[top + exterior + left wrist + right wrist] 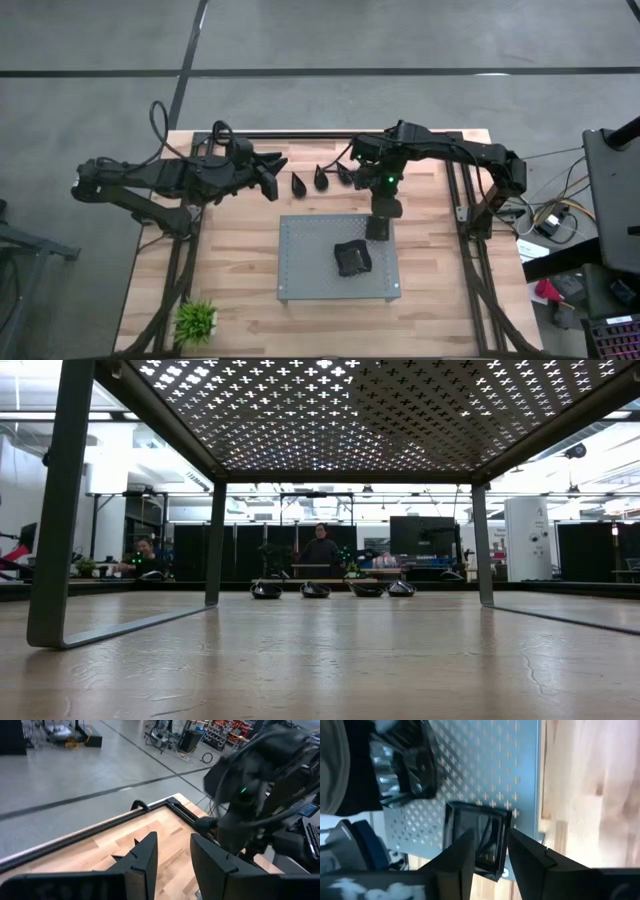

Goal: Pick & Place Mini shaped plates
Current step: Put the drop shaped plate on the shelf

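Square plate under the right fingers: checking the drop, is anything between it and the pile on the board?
Nothing visible: bare grey board separates the square plate below the right gripper from the pile.

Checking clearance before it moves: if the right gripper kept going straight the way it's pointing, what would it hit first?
Probably the square black plate directly ahead of the right gripper, lying on the grey perforated board. Depth is unclear.

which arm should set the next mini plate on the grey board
The right. Its gripper hangs over the grey perforated board, fingers above a square black plate, near the black plate pile. The left gripper waits open off the board.
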Tool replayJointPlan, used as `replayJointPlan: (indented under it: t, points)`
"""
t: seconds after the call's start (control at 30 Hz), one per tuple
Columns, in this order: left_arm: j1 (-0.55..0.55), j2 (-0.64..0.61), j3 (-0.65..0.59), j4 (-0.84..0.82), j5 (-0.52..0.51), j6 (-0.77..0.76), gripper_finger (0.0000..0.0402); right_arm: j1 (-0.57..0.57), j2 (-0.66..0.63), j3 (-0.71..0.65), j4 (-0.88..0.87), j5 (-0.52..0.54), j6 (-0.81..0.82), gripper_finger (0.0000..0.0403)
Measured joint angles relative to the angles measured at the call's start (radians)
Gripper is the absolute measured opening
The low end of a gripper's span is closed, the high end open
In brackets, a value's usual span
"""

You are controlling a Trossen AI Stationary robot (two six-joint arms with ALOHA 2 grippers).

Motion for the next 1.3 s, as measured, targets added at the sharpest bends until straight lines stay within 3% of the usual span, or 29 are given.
replayJointPlan:
  t: [0.2,0.4,0.57,0.97,1.3]
  points:
    - [0.055,0.004,-0.001,-0.065,0.082,-0.068,0.0108,-0.008,-0.001,0.121,0.031,0.001,0.004,0.0121]
    - [0.099,0.006,-0.001,-0.082,0.150,-0.088,0.0108,-0.039,-0.001,0.214,0.079,0.129,0.044,0.0112]
    - [0.128,0.010,-0.001,-0.087,0.215,-0.095,0.0108,-0.110,-0.002,0.230,0.105,0.156,0.102,0.0112]
    - [0.173,0.013,-0.001,-0.098,0.278,-0.109,0.0108,-0.321,-0.002,0.067,0.267,0.191,0.394,0.0120]
    - [0.201,0.013,-0.001,-0.135,0.283,-0.121,0.0108,-0.439,-0.001,-0.158,0.340,0.191,0.479,0.0117]
